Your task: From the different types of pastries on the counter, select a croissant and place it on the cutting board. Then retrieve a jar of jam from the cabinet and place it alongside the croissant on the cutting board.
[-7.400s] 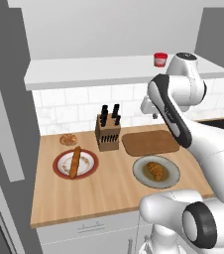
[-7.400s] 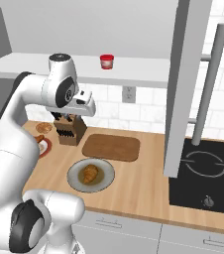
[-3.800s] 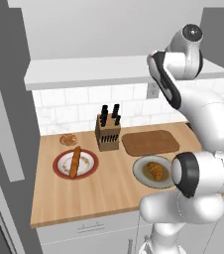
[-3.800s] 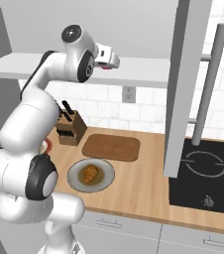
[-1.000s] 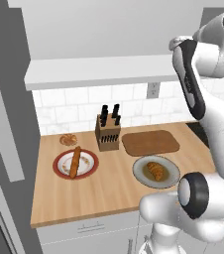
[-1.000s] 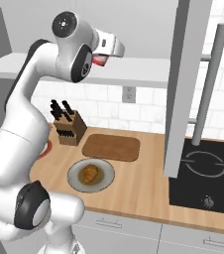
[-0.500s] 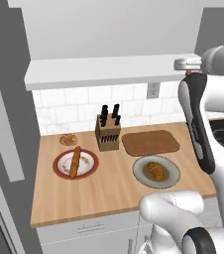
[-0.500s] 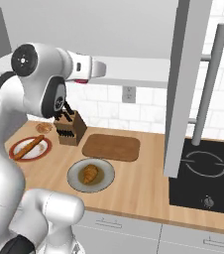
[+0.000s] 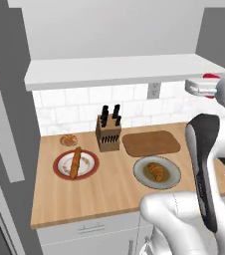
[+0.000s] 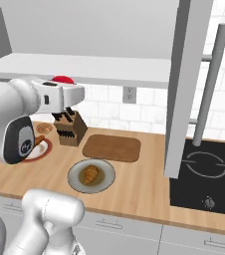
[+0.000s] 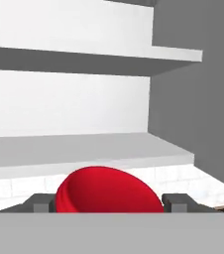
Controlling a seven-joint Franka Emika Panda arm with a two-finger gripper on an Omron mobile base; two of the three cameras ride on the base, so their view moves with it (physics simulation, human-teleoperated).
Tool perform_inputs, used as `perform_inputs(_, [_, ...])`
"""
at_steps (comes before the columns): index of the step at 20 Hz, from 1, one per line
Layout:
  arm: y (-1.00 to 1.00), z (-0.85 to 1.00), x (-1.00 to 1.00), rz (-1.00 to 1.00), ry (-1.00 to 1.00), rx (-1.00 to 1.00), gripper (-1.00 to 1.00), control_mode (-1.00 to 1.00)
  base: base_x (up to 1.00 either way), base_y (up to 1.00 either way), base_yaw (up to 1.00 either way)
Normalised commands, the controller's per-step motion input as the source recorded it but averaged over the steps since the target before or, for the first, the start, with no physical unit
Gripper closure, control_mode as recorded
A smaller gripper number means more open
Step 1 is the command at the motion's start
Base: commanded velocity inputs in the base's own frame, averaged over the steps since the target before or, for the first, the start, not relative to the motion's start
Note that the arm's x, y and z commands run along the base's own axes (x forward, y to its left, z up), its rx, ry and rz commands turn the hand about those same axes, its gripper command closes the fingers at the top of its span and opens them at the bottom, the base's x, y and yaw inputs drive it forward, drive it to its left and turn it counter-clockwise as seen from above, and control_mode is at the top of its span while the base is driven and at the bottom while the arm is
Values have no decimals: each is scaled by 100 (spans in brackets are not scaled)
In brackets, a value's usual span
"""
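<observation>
The arm has swung down and out from the cabinet (image 9: 124, 69) since half a second ago, and the jar of jam (image 11: 108, 190) comes away with it. In the hand view the red jar sits at bottom centre with a dark finger pressed to each side: the gripper (image 11: 109, 201) is clamped on it. From the right base view, the red lid (image 10: 62, 79) peeks above the hand at middle left. The croissant (image 9: 157, 171) lies on a grey plate (image 9: 140, 175) right of centre, not on the cutting board (image 9: 151, 143) behind it.
</observation>
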Motion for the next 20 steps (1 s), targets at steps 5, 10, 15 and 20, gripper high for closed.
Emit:
perform_inputs(5, [40,-68,-46,-42,0,-2,100,-100,0,0,0])
perform_inputs(10, [21,-60,0,-57,1,0,100,-100,0,0,0])
perform_inputs(15, [0,-69,13,-42,2,0,100,-100,0,0,0])
perform_inputs(20, [-16,-79,47,-25,0,1,100,-100,0,0,0])
